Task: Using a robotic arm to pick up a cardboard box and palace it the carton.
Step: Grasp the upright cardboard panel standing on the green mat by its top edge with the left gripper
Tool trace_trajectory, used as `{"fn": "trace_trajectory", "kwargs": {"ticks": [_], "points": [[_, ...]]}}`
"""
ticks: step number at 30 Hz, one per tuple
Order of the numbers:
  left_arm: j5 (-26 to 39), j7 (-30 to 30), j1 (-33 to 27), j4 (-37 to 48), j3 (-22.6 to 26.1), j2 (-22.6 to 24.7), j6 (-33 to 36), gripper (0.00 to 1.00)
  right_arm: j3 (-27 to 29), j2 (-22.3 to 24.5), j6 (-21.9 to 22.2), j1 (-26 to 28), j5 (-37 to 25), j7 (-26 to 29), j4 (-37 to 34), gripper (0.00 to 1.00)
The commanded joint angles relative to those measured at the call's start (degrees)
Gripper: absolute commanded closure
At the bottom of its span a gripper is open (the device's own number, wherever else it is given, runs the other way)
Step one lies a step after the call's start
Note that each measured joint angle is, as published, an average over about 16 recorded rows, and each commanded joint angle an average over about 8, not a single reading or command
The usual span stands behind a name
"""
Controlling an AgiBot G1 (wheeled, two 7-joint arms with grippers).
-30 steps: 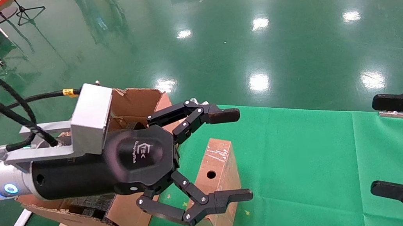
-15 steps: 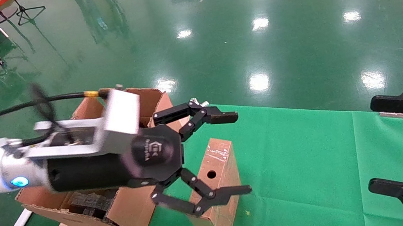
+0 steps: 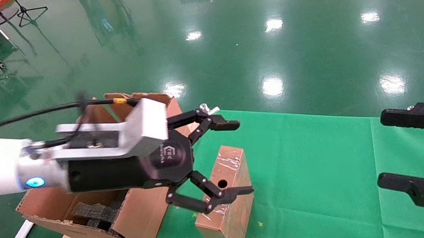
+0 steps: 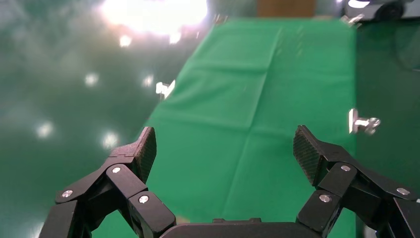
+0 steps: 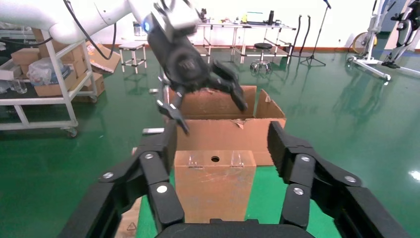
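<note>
wide-open claw over the box, nothing held

left black multi-link gripper point(image 3: 224, 161) on the white arm hangs above the small brown taped cardboard box point(image 3: 225, 202), fingers spread wide, empty. box stands upright on the green cloth table point(image 3: 319, 170), just beside the big ragged corrugated carton point(image 3: 126, 214) with black foam inside. my worry: glossy tape could slip, or a skewed descent topples the slim box. right black gripper point(image 3: 420, 156) is closing, still partly open, well apart.
</note>
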Motion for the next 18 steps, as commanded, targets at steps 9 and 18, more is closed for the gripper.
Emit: {"fn": "trace_trajectory", "kwargs": {"ticks": [9, 18], "points": [[18.01, -20.23, -11.33, -0.48, 7.55, 3.50, -2.57, 0.00, 0.00, 0.00, 0.00, 0.00, 0.00, 0.00, 0.00, 1.00], [34.04, -42.14, -22.85, -0.45, 15.82, 10.06, 5.15, 0.00, 0.00, 0.00, 0.00, 0.00, 0.00, 0.00, 0.00, 1.00]]}}
